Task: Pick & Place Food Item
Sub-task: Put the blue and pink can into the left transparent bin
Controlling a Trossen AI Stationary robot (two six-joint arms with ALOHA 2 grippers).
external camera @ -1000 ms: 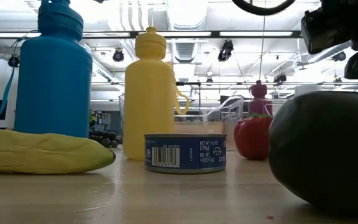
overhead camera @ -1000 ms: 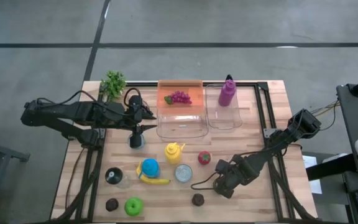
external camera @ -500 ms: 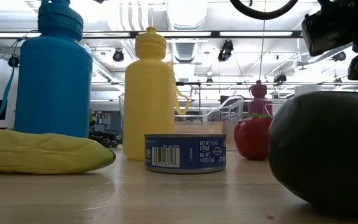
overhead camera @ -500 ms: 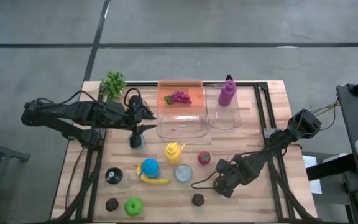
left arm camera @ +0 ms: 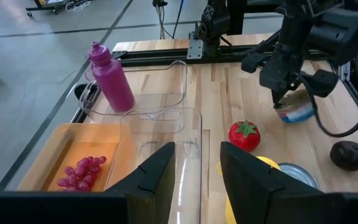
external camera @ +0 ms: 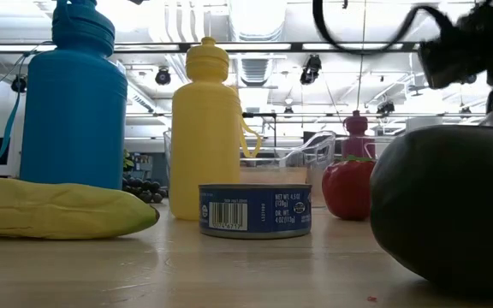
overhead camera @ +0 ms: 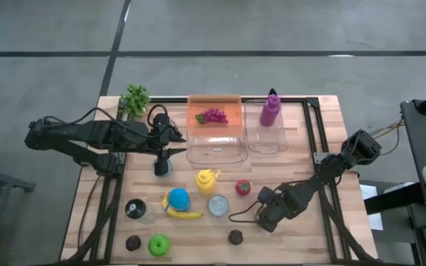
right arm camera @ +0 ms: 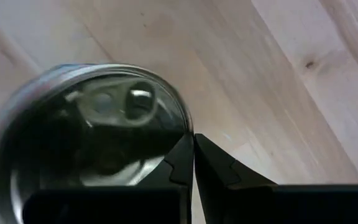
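The right tool (right arm camera: pixel 194 163) has its fingers pressed together, tips meeting with nothing between them. It hangs low over the counter (overhead camera: pixel 316 236), right beside a can (right arm camera: pixel 82 134) with a pull-tab lid; the fingertips sit at the can's rim, though whether they touch it is unclear. In the high view this tool (overhead camera: pixel 266 217) is near the counter's front right, with the can (overhead camera: pixel 218 205) hidden under it.

The left tool (left arm camera: pixel 194 174) has its fingers apart and empty, held above the edge of a clear tub (left arm camera: pixel 166 134). In the high view it (overhead camera: pixel 163 159) sits left of the tubs.

In the low view another can (external camera: pixel 254 210) shows a blue label with a barcode and "NET WT. 4.5 OZ"; the smaller print cannot be read.

Purple grapes (overhead camera: pixel 214 115) lie in an orange tray (overhead camera: pixel 231 111) at the back. A purple bottle (overhead camera: pixel 271 109) stands in the second tub (overhead camera: pixel 266 140). A tomato (overhead camera: pixel 242 187), a yellow bottle (overhead camera: pixel 206 181), a blue bottle (overhead camera: pixel 177 198) and a banana (overhead camera: pixel 186 214) cluster mid-counter around that other can. A green apple (overhead camera: pixel 158 244) sits near the front edge.
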